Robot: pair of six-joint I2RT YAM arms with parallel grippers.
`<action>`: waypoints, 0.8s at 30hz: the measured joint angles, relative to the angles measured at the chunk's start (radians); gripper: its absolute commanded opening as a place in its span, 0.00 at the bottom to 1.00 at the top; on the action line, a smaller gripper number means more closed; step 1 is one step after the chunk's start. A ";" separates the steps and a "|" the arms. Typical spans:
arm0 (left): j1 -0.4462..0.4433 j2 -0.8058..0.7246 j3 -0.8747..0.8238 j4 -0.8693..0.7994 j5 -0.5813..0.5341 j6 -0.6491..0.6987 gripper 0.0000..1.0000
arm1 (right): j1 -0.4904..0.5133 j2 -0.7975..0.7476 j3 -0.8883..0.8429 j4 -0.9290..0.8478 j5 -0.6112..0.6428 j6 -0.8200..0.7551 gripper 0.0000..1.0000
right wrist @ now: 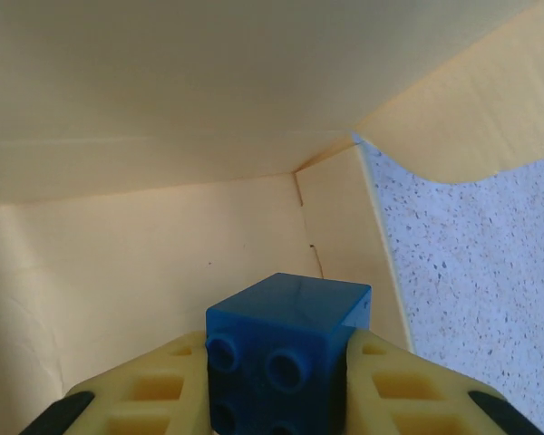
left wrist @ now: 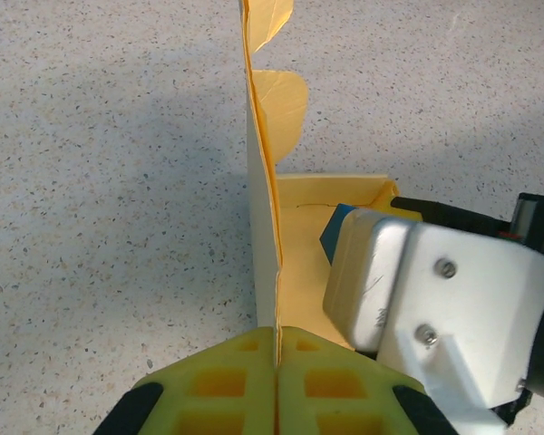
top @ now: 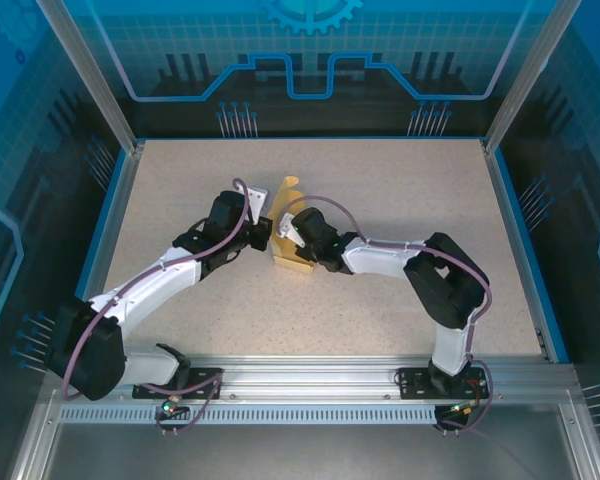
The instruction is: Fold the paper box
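Observation:
The paper box of pale yellow card stands half formed mid-table, one tall panel upright with rounded tabs on top. My left gripper is shut on the upper edge of that upright panel. Inside the box's open tray, my right gripper is shut on a blue studded brick, held just above the box floor. The brick's corner peeks out beside the right gripper's white housing. From above, both grippers meet at the box.
The speckled tabletop is bounded by a blue rim and aluminium posts. A metal rail carrying the arm bases runs along the near edge.

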 measured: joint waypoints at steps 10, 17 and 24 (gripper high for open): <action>0.005 0.000 0.004 -0.003 0.000 0.000 0.07 | 0.002 0.047 0.002 0.006 0.018 -0.077 0.38; 0.005 0.000 0.005 -0.011 0.000 0.000 0.07 | 0.002 0.058 0.034 -0.022 -0.006 -0.073 0.47; 0.005 0.000 0.005 -0.011 0.000 0.000 0.07 | -0.001 0.051 0.041 -0.078 -0.100 -0.035 0.55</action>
